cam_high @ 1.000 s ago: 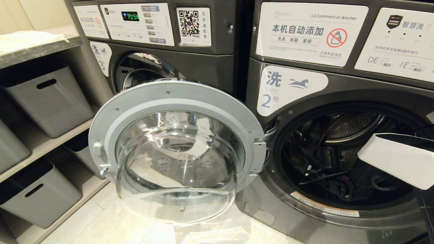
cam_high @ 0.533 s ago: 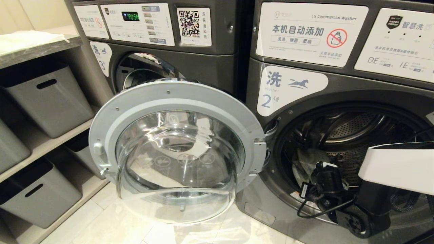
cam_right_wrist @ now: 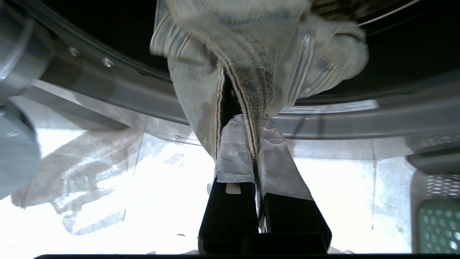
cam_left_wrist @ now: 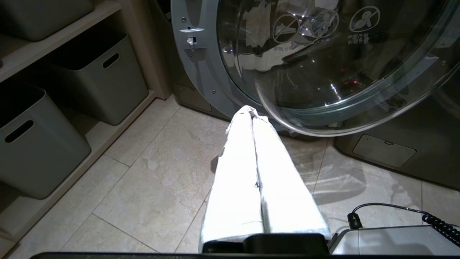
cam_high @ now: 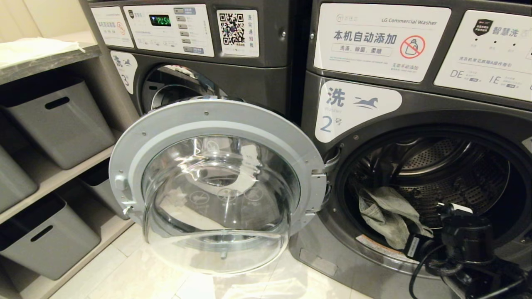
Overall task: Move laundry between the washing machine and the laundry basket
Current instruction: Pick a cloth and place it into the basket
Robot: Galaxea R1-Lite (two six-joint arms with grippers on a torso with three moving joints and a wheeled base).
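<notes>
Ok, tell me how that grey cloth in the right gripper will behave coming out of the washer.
Probably floppy: the grey cloth sags in folds over the drum lip. It may drag on the washer rim. The right gripper pinches only a seam, so it could slip.

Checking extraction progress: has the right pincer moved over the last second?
Yes. The right pincer, gripping the cloth, has come out of the washer drum, higher, by the door rim.

Left gripper (cam_left_wrist: pixel 256 111): two long, tapering fingers (cam_left_wrist: pixel 237 180) wrapped in white material, mounted on a black base. A light grey housing with a black coiled cable (cam_left_wrist: pixel 436 220) sits beside it.

Right gripper (cam_right_wrist: pixel 256 124): black rectangular fingers (cam_right_wrist: pixel 230 205) with grey fabric-like tape over the tips. The wrist assembly (cam_high: pixel 465 238) is black, fitted with looping black cables and a small white label.
</notes>
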